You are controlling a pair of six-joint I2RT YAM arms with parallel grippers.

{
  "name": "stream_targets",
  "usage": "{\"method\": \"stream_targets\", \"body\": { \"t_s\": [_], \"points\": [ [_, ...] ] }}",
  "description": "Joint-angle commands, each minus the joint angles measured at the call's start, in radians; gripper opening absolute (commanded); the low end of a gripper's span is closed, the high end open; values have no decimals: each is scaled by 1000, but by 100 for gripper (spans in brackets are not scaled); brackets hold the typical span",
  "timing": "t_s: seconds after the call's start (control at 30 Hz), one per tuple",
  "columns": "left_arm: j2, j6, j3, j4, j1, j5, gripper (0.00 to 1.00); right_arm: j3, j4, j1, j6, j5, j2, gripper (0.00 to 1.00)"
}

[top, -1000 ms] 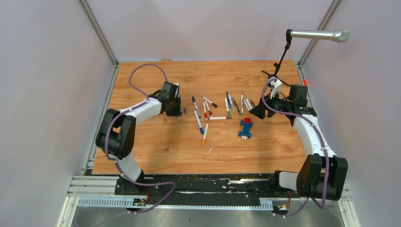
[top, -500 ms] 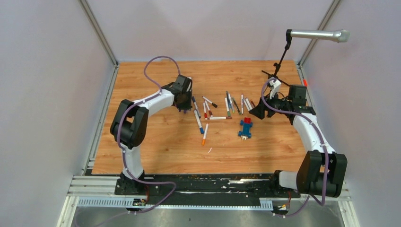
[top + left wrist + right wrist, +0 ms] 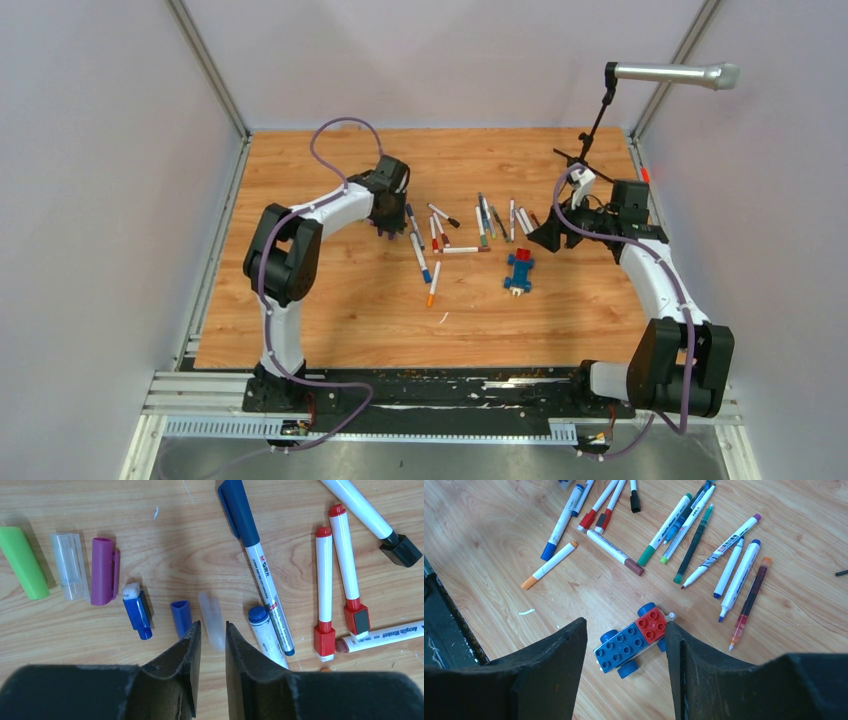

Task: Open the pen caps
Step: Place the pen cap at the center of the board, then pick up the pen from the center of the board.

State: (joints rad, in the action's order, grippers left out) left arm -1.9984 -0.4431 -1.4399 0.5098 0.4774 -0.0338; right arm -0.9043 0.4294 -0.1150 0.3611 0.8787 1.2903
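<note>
Roughly parallel, loose pen caps (image 3: 104,570), lying flat

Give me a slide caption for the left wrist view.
Left gripper, jaws narrowly apart, over loose caps beside pens.

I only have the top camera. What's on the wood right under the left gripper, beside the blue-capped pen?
Observer: Loose caps, per the left wrist view: a green cap, a clear cap and a purple cap in a row.
Operator: Is it gripping one?
Observer: No. The left gripper is narrowly open, with a second clear cap lying loose in line with its gap.
Operator: And the right?
Observer: The right gripper is partly open and empty.
</note>
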Motion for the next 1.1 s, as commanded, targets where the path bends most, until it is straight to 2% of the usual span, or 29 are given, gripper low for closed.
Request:
{"method": "stream_targets", "body": {
  "t_s": [0.0, 0.17, 0.27, 0.33, 0.43, 0.5, 0.57, 0.6, 0.63, 0.7, 0.83, 0.97, 1.07],
  "points": [
    [1, 11, -51, 28, 4, -14, 31, -7, -22, -11, 16, 43, -3, 59],
    [76, 26, -70, 43, 4, -28, 32, -5, -21, -20, 16, 55, -10, 59],
    [197, 37, -28, 3, 4, -51, 35, 2, -21, -29, 23, 85, -27, 59],
    [316, 48, 47, -59, 4, -55, 40, 12, -22, -32, 43, 120, -46, 59],
    [538, 38, 230, -206, 3, -63, 55, 32, -26, -34, 74, 154, -84, 59],
    [684, 13, 371, -316, -1, -80, 72, 51, -36, -34, 92, 170, -111, 59],
    [813, -17, 523, -429, -8, -125, 97, 77, -54, -35, 104, 192, -138, 60],
    [874, -57, 596, -464, -19, -148, 100, 94, -68, -36, 106, 199, -149, 60],
    [936, -100, 653, -484, -37, -147, 100, 109, -84, -37, 106, 210, -162, 60],
    [1041, -158, 778, -549, -81, -54, 100, 140, -110, -39, 108, 234, -186, 62],
    [1151, -226, 863, -560, -94, 56, 100, 163, -123, -42, 118, 251, -203, 67],
    [1095, -303, 862, -490, -80, 152, 100, 143, -83, -46, 145, 229, -177, 68],
    [1025, -316, 830, -429, 33, 51, 100, 131, -59, -49, 158, 218, -159, 69]
  ]
}}
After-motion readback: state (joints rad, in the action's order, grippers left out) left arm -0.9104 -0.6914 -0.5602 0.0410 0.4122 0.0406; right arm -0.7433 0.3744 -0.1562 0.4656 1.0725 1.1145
